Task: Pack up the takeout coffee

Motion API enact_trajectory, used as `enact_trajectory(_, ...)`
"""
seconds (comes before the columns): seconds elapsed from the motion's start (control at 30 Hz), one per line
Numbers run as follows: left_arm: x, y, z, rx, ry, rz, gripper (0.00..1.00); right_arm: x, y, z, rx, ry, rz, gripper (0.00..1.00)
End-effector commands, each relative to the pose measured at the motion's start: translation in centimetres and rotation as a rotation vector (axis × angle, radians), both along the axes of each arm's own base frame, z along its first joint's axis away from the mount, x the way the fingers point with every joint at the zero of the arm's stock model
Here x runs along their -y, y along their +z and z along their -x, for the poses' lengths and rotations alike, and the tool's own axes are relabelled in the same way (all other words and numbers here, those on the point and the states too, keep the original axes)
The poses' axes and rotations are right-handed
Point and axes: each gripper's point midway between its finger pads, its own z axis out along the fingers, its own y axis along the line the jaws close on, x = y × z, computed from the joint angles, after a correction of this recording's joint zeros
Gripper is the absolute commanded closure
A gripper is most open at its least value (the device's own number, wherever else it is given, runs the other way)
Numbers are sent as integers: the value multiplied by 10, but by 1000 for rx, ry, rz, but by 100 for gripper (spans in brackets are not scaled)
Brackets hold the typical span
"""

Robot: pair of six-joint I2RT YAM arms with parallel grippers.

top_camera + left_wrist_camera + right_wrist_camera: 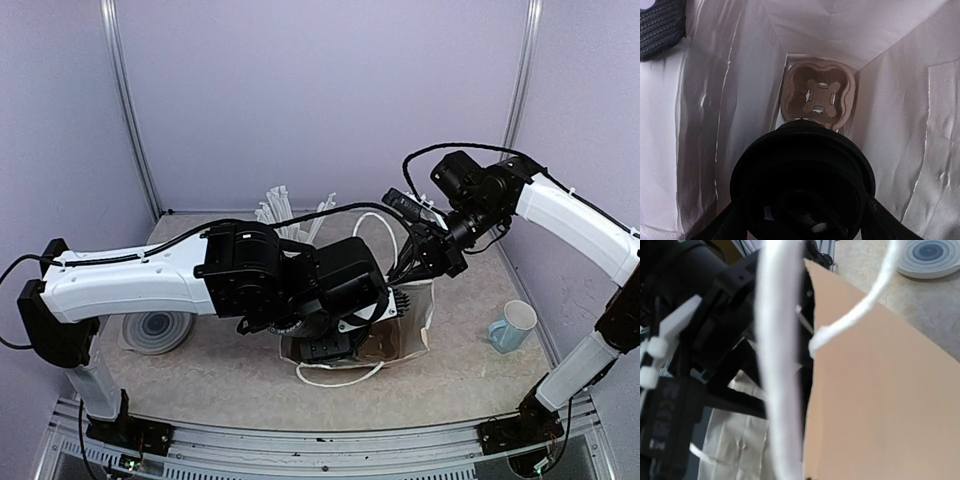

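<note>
I am looking down on a beige, speckled table that is carrying four things. A paper bag is standing near the middle with its mouth open upward, and one white rope handle is drooping onto the surface at its near side. A pale blue mug is sitting upright well apart to the right, handle turned left. A round grey-white disc with concentric rings is lying flat at the left. Slender white pieces are leaning at the back edge; I am not making out what they are.
</note>
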Motion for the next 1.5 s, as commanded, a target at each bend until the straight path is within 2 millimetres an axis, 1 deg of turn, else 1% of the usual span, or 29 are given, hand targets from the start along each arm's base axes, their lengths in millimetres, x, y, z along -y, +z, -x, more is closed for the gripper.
enact_trajectory(0.0, -7, 7, 2, 40, -24, -2, 42, -4, 12, 11, 14, 68, -43, 100)
enact_trajectory(0.1, -10, -1, -1, 59, -24, -42, 42, -10, 3, 23, 34, 114, -9, 100)
enact_trajectory(0.2, -13, -13, -3, 70, -17, -82, 42, -14, 4, 37, 24, 161, -14, 100)
enact_trajectory(0.27, -18, -20, -3, 68, -11, -102, 42, -16, 6, 38, 31, 163, -12, 100)
enact_trajectory(0.37, -21, -23, 2, 66, -14, -111, 43, -17, 10, 36, 46, 156, -12, 100)
enact_trajectory(0.4, -21, -23, 6, 72, -18, -112, 43, -17, 12, 35, 46, 156, -15, 98)
enact_trajectory(0.47, -22, -21, 13, 92, -23, -111, 43, -18, 17, 35, 50, 169, -25, 89)
enact_trajectory(0.5, -22, -20, 17, 104, -27, -112, 43, -18, 20, 34, 49, 174, -27, 82)
enact_trajectory(0.53, -22, -17, 20, 121, -30, -109, 43, -17, 23, 32, 45, 169, -24, 74)
enact_trajectory(0.6, -24, -11, 25, 161, -32, -111, 43, -11, 28, 14, 81, 128, -36, 61)
enact_trajectory(0.63, -25, -9, 28, 175, -35, -110, 43, -7, 31, 4, 104, 107, -46, 55)
enact_trajectory(0.7, -25, -8, 36, 180, -44, -102, 43, -3, 36, -15, 129, 66, -58, 50)
enact_trajectory(0.77, -27, -9, 42, 194, -46, -95, 43, 0, 43, -29, 148, 43, -82, 45)
enact_trajectory(0.8, -27, -11, 46, 194, -51, -94, 43, 1, 46, -34, 162, 38, -96, 45)
enact_trajectory(0.83, -28, -15, 49, 191, -49, -92, 43, 0, 44, -42, 169, 29, -97, 45)
enact_trajectory(0.9, -30, -20, 56, 180, -52, -87, 43, -6, 32, -61, 147, -9, -78, 45)
enact_trajectory(0.93, -31, -22, 59, 179, -48, -86, 44, -10, 22, -73, 131, -35, -58, 46)
enact_trajectory(1.0, -34, -24, 66, 185, -44, -82, 44, -18, -5, -93, 102, -75, -15, 49)
enact_trajectory(1.1, -35, -28, 76, 211, -50, -59, 43, -26, -47, -113, 60, -95, 35, 55)
enact_trajectory(1.13, -35, -26, 81, 226, -60, -41, 43, -29, -58, -118, 58, -95, 43, 57)
enact_trajectory(1.2, -36, -28, 83, 217, -61, -15, 44, -35, -77, -125, 50, -96, 64, 60)
enact_trajectory(1.27, -38, -30, 85, 212, -56, -7, 44, -41, -90, -128, 40, -90, 79, 62)
enact_trajectory(1.47, -45, -42, 89, 213, -62, -42, 44, -58, -138, -122, 73, -81, 188, 65)
